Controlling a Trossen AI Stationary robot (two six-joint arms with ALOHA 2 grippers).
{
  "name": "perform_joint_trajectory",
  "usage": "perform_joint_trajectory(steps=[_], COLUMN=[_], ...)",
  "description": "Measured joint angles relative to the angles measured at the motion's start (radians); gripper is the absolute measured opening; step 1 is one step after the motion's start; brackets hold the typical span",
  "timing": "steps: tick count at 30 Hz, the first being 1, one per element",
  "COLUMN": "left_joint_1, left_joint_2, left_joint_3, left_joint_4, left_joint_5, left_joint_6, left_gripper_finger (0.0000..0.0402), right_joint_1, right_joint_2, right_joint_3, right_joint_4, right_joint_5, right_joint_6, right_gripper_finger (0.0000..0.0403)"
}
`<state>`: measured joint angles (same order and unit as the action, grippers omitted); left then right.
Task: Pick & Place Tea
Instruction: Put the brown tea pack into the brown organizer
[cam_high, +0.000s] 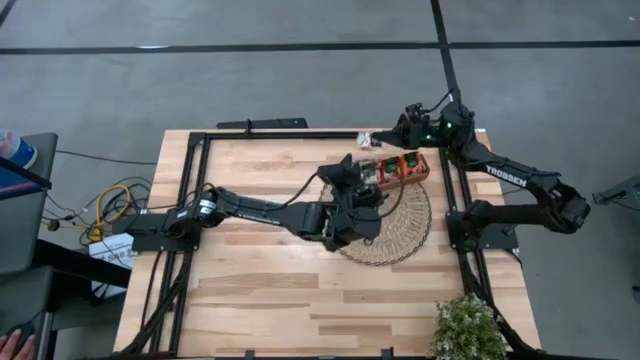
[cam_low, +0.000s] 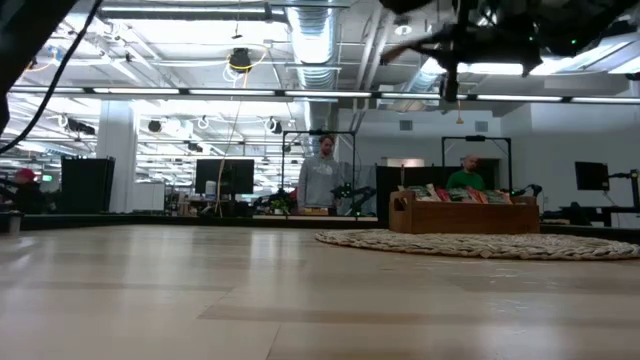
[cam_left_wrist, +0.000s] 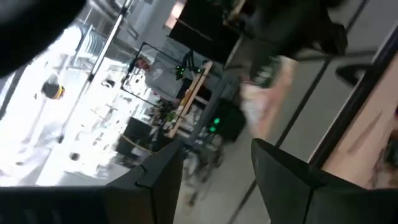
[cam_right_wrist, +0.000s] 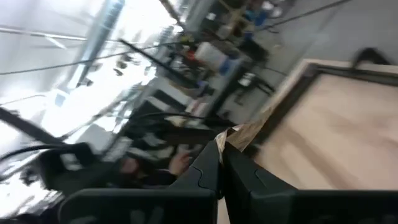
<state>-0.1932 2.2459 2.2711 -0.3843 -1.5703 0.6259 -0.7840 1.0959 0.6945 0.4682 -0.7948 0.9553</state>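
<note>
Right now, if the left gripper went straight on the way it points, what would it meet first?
Probably the pale tea sachet in the right gripper, ahead of the left gripper; depth is unclear.

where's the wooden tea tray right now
In the high view, the wooden tray sits on the table's far right part, on the far edge of the woven mat, between the left tool and the right tool.

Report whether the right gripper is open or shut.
Shut. In its wrist view the right gripper has its fingers pressed together, pinching a pale tea sachet at the tips.
</note>
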Motion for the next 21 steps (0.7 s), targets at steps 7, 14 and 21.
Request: perform_joint_trajectory(steps=[7, 14, 21], left_joint_1=[-0.047, -0.031, -0.012], left_joint_2=[-0.102, -0.155, -0.143], left_joint_3=[0.001, 0.001, -0.075], left_joint_4=[-0.527, -1.146, -1.189], left_joint_5=[0.049, 0.588, 0.681], left_joint_6=[-0.808, -1.581, -1.710], left_gripper_finger=[0.0181, 0.0181, 0.0181], right_joint_1=[-0.104, -0.083, 0.047], right_joint_2=[-0.016, 0.037, 0.225], right_joint_3=[0.054, 0.237, 0.509], right_joint_4=[-0.315, -0.889, -1.541], right_joint_5=[-0.197, -0.305, 0.106], right_joint_6=[-0.268, -0.786, -1.291], right_gripper_finger=[0.0000, 0.0000, 0.0000])
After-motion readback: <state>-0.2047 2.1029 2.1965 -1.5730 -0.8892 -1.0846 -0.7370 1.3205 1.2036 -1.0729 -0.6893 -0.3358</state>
